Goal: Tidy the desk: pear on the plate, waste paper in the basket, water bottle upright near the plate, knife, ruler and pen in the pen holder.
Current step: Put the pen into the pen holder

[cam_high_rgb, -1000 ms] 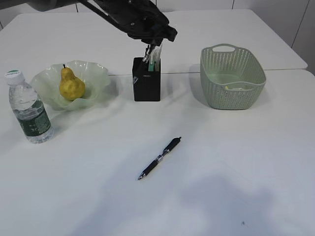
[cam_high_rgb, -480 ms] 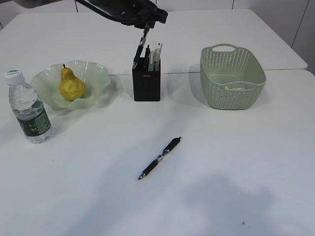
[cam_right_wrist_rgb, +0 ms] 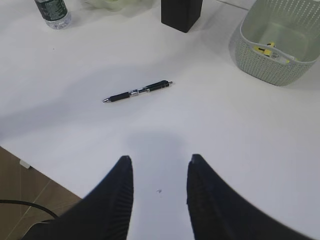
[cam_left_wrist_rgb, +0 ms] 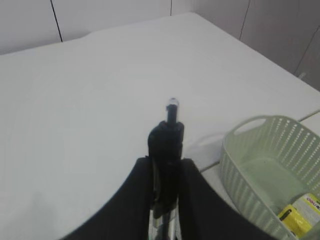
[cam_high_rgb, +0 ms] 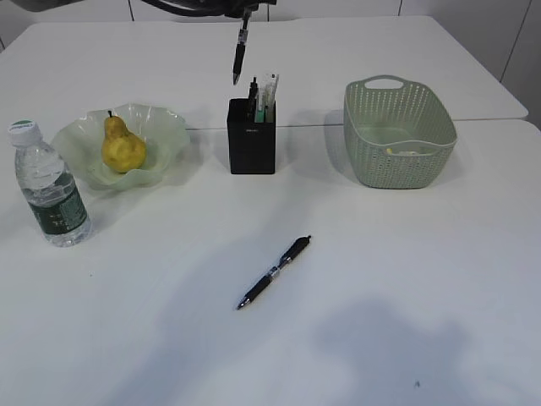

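My left gripper (cam_left_wrist_rgb: 166,162) is shut on a black pen (cam_left_wrist_rgb: 170,135). That pen (cam_high_rgb: 239,52) hangs tip down above the black pen holder (cam_high_rgb: 252,139). A clear ruler (cam_high_rgb: 271,86) and other slim things stick out of the holder; I cannot pick out the knife. A second black pen (cam_high_rgb: 275,272) lies on the desk's middle. The pear (cam_high_rgb: 122,145) sits in the plate (cam_high_rgb: 169,135), with the water bottle (cam_high_rgb: 49,186) upright beside it. Yellow and white waste paper (cam_right_wrist_rgb: 267,50) lies in the basket (cam_high_rgb: 397,127). My right gripper (cam_right_wrist_rgb: 160,159) is open over bare desk.
The desk's near edge (cam_right_wrist_rgb: 65,180) shows at the lower left of the right wrist view, with floor beyond it. A seam (cam_high_rgb: 321,125) between two tabletops runs behind the holder and the basket.
My left gripper has risen from the pen holder with the black pen, and has almost left the top of the exterior view. Nothing else has moved.
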### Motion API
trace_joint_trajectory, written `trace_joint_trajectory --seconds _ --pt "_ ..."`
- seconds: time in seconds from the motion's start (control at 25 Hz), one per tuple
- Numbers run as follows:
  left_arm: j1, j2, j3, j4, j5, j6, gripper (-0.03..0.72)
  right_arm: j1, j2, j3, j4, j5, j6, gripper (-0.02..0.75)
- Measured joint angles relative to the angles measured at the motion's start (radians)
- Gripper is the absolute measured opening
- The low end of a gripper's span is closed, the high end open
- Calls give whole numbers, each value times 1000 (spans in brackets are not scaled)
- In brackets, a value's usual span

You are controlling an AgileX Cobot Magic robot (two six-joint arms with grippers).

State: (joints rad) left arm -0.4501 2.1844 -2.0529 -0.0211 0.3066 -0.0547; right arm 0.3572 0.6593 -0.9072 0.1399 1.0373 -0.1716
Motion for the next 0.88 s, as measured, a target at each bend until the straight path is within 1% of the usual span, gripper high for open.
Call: trace_joint_trajectory --seconds 0.44,0.88 --pt "0 69 0 0 -123 2 85 0 0 0 0 -3 0 300" --pt "2 114 0 4 -172 2 85 0 0 0 1 -5 0 300"
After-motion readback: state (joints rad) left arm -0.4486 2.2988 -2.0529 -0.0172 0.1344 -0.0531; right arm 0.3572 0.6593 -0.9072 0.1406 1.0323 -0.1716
